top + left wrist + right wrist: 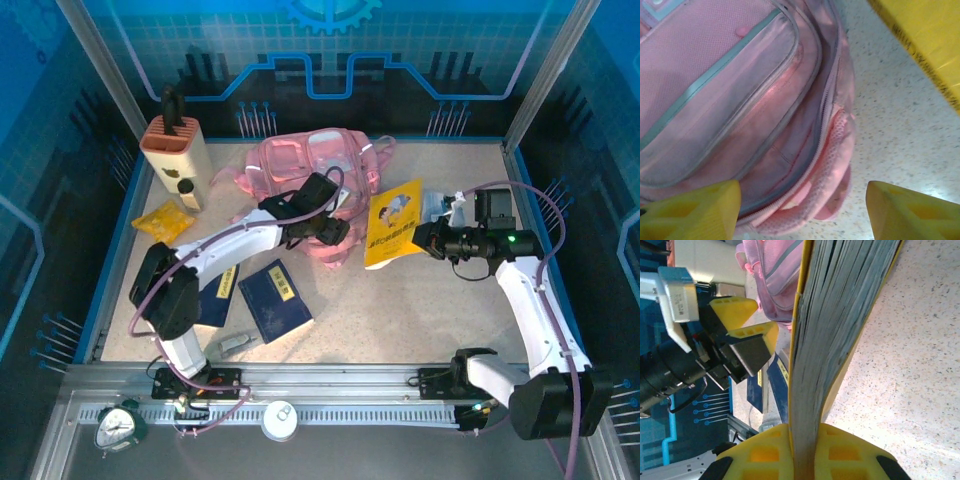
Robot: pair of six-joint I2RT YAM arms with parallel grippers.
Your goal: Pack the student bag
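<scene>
**Item 1: left gripper (802, 215).** Jaws stand wide, with nothing between them. The student bag (740, 100) lies directly under and ahead of its fingers (690, 212). Pink fabric and a curved zip line run away from the fingertips. You cannot tell from here whether that zip is open enough to admit anything.

**Item 2: right gripper (802, 452).** Clamped on the yellow book (835, 315), which shows its page edges to the wrist view. The book's short side runs straight out ahead of the fingers.

**Item 3: student bag, from the right hand.** It lies ahead and to the left, past the book's far end. From above, the book's left edge sits just beside the bag. The left hand is much the nearer of the two, hovering over the bag's near side. The right hand is well apart from it.

**Item 4: judgement.** You will likely need the book fed in leftward from the right hand, with the left hand tending the opening.

**Item 5: unpacked stock.** Blue books (275, 298) lie on the table (420, 320) behind the left hand. A yellow packet (163, 220) lies far to its left.
</scene>
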